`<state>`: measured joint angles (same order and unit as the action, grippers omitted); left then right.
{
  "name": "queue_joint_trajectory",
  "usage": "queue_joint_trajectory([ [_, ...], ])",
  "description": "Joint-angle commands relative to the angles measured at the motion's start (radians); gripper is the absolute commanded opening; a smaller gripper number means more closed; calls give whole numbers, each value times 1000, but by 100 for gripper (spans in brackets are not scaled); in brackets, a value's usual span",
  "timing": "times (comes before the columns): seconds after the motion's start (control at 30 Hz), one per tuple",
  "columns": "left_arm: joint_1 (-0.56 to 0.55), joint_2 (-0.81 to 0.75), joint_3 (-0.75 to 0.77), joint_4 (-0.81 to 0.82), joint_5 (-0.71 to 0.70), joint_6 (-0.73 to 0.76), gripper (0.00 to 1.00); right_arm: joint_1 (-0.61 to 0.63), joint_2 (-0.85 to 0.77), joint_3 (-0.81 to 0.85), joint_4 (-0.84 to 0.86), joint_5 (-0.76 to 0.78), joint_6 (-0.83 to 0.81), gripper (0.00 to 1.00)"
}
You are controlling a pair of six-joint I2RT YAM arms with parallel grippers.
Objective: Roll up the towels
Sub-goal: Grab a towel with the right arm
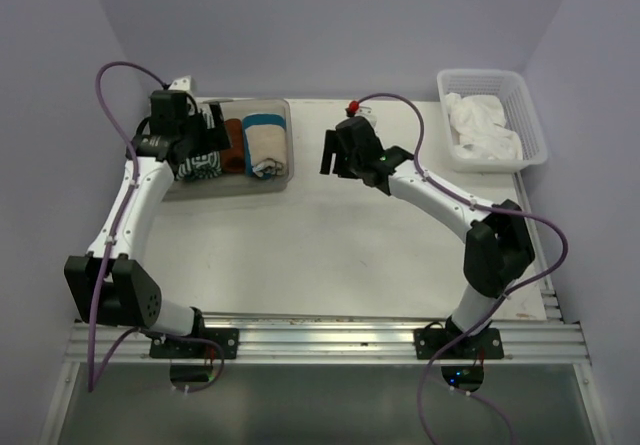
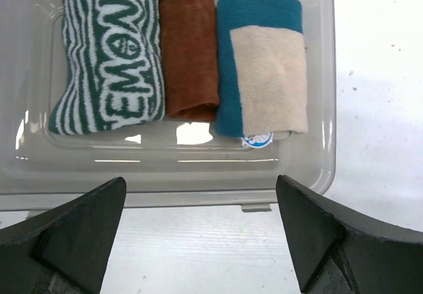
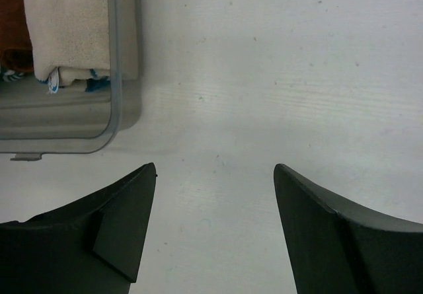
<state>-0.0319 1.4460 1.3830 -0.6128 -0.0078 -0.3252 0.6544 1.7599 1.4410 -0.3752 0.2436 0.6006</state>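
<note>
- Green-and-white striped towel (image 2: 109,56) lies rolled in the clear bin (image 2: 317,162) at the far left. It touches the rust-brown towel (image 2: 190,49), with the cream-and-teal towel (image 2: 264,63) beyond that.
- White towel (image 1: 483,125) sits crumpled in the white basket (image 1: 478,73) at the far right, not rolled.
- Left gripper (image 2: 200,201) hovers at the bin's near wall, jaws wide, nothing between them.
- Right gripper (image 3: 215,168) hangs over bare table (image 3: 297,76) just right of the bin, jaws well apart and empty.
- Judged step: striped roll stowed, white one next.
- Next move calls for the right arm to reach the basket, lift the white towel and spread it flat mid-table.
- Hard to tell:
  - Neither wrist view shows the basket.
  - Whether the white heap is one towel cannot be read.
  - From above, the left arm hides part of the striped roll.
</note>
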Motion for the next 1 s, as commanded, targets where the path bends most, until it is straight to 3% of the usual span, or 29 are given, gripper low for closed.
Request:
queue_joint_trajectory([
  [0.0, -17, 2, -12, 27, 1, -40, 100, 2, -80, -19, -48, 108, -18, 76],
  [0.2, -51, 24, 33, 27, 19, -52, 100, 2, -100, -10, -165, 209, -22, 77],
  [0.6, -123, -48, 5, 42, -70, -12, 100, 2, -169, -76, -102, 252, -24, 78],
  [0.97, -296, -214, -174, 176, -180, 6, 100, 2, -177, -73, -105, 289, -41, 77],
])
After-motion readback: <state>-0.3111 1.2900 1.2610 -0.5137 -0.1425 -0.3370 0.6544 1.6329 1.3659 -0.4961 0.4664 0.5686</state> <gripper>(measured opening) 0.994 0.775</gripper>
